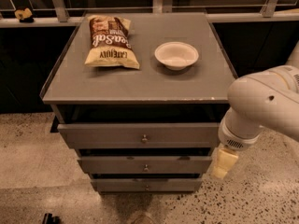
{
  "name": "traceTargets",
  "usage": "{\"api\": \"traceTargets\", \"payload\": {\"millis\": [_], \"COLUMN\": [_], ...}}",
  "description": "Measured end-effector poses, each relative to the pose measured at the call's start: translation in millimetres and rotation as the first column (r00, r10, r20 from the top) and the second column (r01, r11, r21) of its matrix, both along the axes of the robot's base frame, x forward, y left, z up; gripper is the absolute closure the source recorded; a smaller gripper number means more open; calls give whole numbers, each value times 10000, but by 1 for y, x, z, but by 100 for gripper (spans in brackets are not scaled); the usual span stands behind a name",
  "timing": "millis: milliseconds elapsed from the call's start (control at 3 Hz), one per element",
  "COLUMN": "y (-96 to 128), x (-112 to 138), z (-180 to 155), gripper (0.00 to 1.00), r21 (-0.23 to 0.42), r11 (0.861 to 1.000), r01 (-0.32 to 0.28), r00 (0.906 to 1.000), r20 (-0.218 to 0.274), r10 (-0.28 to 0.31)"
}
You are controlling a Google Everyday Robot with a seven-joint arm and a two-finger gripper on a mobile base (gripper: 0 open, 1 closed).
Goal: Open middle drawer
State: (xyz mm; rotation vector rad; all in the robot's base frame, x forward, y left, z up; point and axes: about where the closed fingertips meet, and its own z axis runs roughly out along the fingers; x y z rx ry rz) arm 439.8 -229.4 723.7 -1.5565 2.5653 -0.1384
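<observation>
The grey cabinet (140,85) has three flat drawer fronts stacked below its top. The middle drawer (112,164) is the mid-sized front, with a small round metal knob (145,168). It sits between the wider top drawer (103,135) and the narrower bottom drawer (117,185). My gripper (223,163) hangs from the white arm (261,106) at the right. It is just off the right end of the middle drawer front, apart from the knob.
A chip bag (111,42) and a white bowl (176,55) lie on the cabinet top. A railed ledge (261,17) runs behind, with a small object (23,15) at far left. The floor (28,157) is speckled; a dark item (48,218) lies at bottom left.
</observation>
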Motion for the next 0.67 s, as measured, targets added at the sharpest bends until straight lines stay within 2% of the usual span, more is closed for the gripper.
{"api": "traceTargets", "payload": {"millis": [333,667], "y": [-1,1], "x": [-4,-26], "z": [5,25], "gripper": [0,0], "r21": [576,1554], "r11": [9974,9878], "r01": [432,110], "r00": [9987,9991], "r20": [234,397], "r10": [-446,-174]}}
